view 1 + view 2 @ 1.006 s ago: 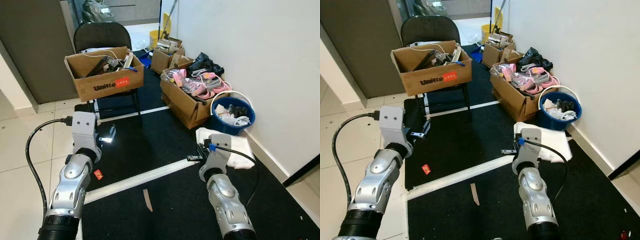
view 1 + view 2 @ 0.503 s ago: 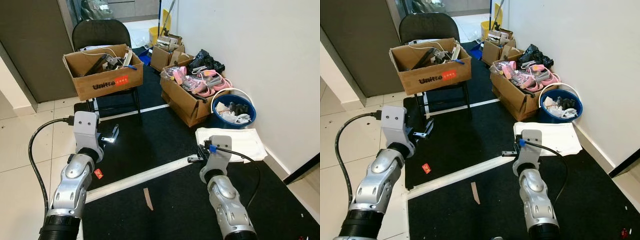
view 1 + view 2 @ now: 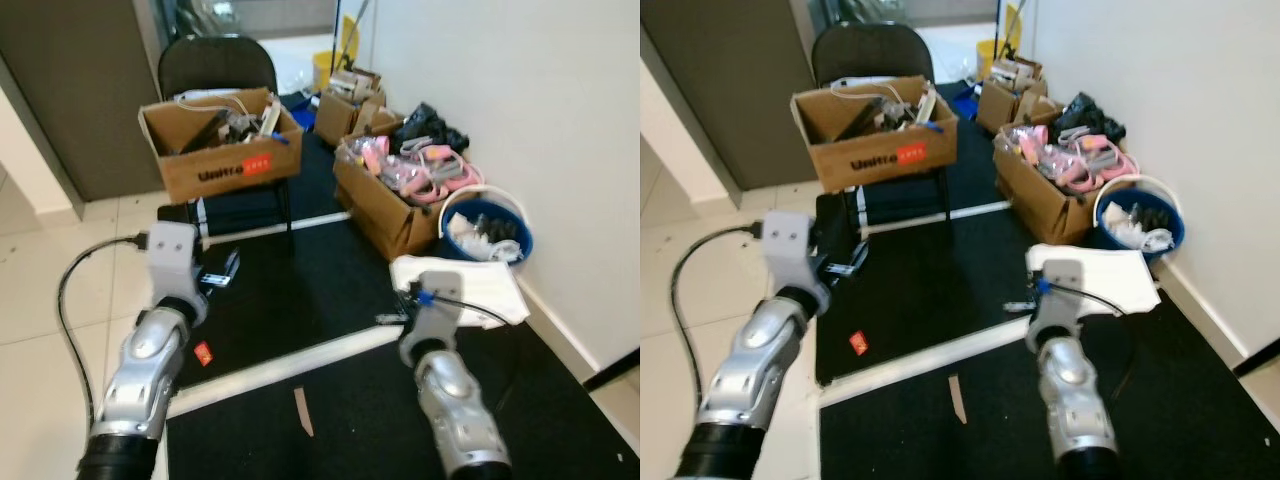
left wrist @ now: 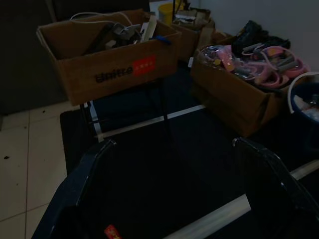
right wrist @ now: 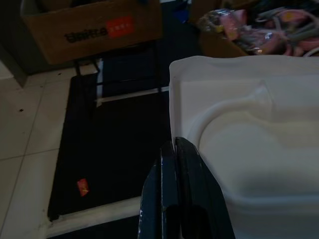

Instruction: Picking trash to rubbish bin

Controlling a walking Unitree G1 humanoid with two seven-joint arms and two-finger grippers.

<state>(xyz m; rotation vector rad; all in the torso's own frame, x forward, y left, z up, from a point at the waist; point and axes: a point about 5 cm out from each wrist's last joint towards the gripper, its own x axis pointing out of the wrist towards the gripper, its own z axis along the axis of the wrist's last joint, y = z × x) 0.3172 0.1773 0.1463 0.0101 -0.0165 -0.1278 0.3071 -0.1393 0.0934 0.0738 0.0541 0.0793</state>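
Two silver arms reached out ahead of the robot over a black floor mat. The right gripper had its long black fingers pressed together on the edge of a white moulded foam tray, which it held flat and out in front of it. The left gripper carried nothing; its fingers stood spread wide apart above the mat, with a small red scrap of wrapper lying on the mat just below that arm.

Beyond the tray, against the white wall, stood a round blue plastic bin with a white handle, already holding crumpled paper and dark bits. The tray hung near the bin, not yet over its mouth. Just beside the bin sat an open cardboard box of pink cables and gear, and further left a printed cardboard box of odds and ends rested on a black folding chair. A thin brown sliver of card lay on the mat between the two arms.

By my reckoning the carrying step was under way: trash in hand, bin ahead. Next the tray would need bringing over the blue rim, and probably tilting, since it looked broad against that opening, before the fingers parted.
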